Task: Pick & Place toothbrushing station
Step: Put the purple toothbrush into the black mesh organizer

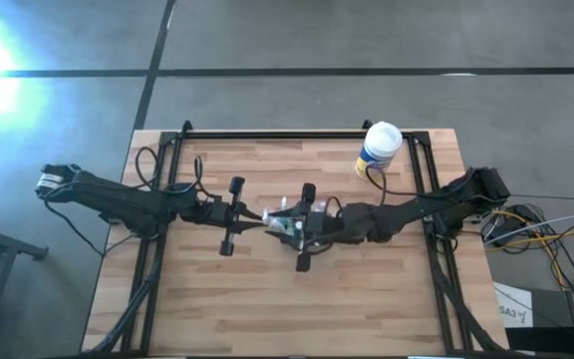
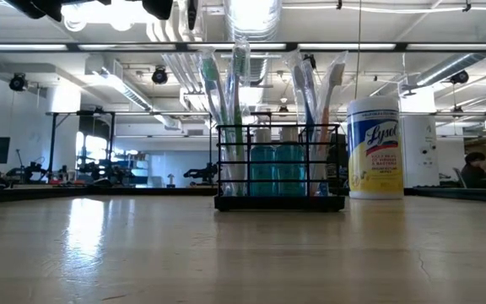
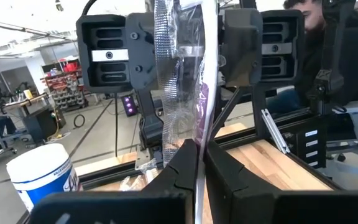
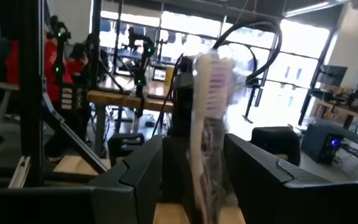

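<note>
The toothbrushing station (image 2: 279, 201), a black wire holder with wrapped toothbrushes and blue bottles in it, rests on its base at the table's middle (image 1: 297, 231). My left gripper (image 1: 259, 219) comes in from the table's left, shut on a plastic-wrapped toothbrush (image 3: 199, 118). My right gripper (image 1: 313, 225) faces it from the right and is open. Its fingers (image 4: 138, 177) stand on either side of the wrapped, pink-bristled toothbrush (image 4: 209, 106); I cannot tell whether they touch it. In the low view only dark parts show at the top edge. My left gripper pinches the wrapped toothbrush's white stem (image 3: 197, 163) between its two fingers, through the clear wrap. The fingers come level from the table's left and lie across the stem. The toothbrush stands upright above the fingers. It is clear of the holder.
A white-and-yellow Lysol canister (image 1: 379, 148) stands at the table's far right, also in the low view (image 2: 375, 148) and left wrist view (image 3: 39, 177). Black frame rails (image 1: 422, 189) run along the table's sides. A person (image 3: 309, 18) sits beyond the table.
</note>
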You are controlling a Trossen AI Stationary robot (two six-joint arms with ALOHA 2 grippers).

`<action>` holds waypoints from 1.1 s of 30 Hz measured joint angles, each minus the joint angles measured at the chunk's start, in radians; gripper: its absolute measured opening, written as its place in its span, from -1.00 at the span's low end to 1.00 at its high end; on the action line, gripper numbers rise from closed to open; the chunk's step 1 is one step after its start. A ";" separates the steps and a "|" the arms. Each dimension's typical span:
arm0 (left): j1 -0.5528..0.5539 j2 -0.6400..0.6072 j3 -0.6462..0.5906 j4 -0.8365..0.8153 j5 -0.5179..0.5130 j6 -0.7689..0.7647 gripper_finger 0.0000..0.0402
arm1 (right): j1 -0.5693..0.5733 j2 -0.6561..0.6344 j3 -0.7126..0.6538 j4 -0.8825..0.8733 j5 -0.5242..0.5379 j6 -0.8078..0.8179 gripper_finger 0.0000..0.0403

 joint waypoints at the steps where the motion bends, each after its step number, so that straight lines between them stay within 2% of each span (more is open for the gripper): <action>1: 0.000 0.000 0.000 0.000 0.000 0.000 -0.93 | -0.001 0.000 0.004 -0.012 0.000 0.002 -0.16; 9: 0.000 0.000 0.000 -0.003 -0.001 -0.001 -0.93 | -0.026 0.001 -0.003 -0.035 -0.006 0.060 -0.18; 15: 0.001 0.000 0.000 -0.003 -0.019 0.001 -0.93 | -0.030 0.001 -0.006 -0.033 -0.010 0.079 -0.27; 26: 0.002 0.000 0.001 0.000 -0.027 0.005 -0.93 | -0.046 0.013 -0.007 -0.033 -0.045 0.083 -0.53; 33: 0.003 0.000 0.001 -0.011 -0.029 0.000 -0.93 | -0.055 0.026 -0.007 -0.031 -0.046 0.048 -0.88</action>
